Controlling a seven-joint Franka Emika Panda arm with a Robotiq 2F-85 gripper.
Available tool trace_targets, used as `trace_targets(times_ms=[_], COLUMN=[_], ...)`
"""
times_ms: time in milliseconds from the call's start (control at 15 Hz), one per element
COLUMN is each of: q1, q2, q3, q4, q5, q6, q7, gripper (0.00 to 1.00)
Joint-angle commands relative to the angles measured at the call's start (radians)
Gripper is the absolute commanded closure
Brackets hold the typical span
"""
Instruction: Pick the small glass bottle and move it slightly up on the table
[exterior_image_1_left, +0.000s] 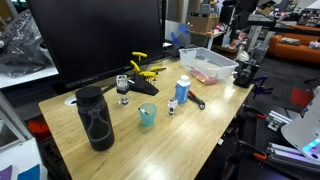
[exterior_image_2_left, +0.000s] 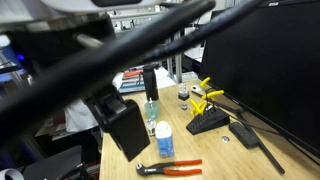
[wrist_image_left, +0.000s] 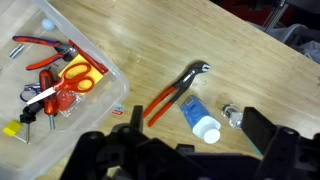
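Observation:
The small glass bottle (exterior_image_1_left: 172, 105) stands on the light wood table (exterior_image_1_left: 120, 150), just in front of the taller blue bottle (exterior_image_1_left: 182, 91). In the wrist view the small glass bottle (wrist_image_left: 233, 116) sits right of the blue bottle (wrist_image_left: 196, 112), both seen from above. My gripper (wrist_image_left: 197, 140) is open and empty, well above the table, with its dark fingers framing the two bottles. In an exterior view the blue bottle (exterior_image_2_left: 164, 140) shows, and I can make out the small bottle there.
Red-handled pliers (wrist_image_left: 170, 92) lie left of the blue bottle. A clear bin (wrist_image_left: 100, 100) holds tools. A teal cup (exterior_image_1_left: 147, 115), a black bottle (exterior_image_1_left: 95, 118), a stemmed glass (exterior_image_1_left: 123, 88) and a yellow-handled tool (exterior_image_1_left: 143, 72) also stand on the table. A monitor (exterior_image_1_left: 95, 35) is behind.

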Motion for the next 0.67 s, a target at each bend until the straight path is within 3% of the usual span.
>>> trace_targets(times_ms=[0,600], q1=[-0.042,-0.029], q2=[0.009,0.024], q3=[0.038,0.054], q4=[0.001,0.004], q5=[0.022,0.025], q6=[-0.001,0.001], q7=[-0.018,-0.023], gripper=[0.00,0.00])
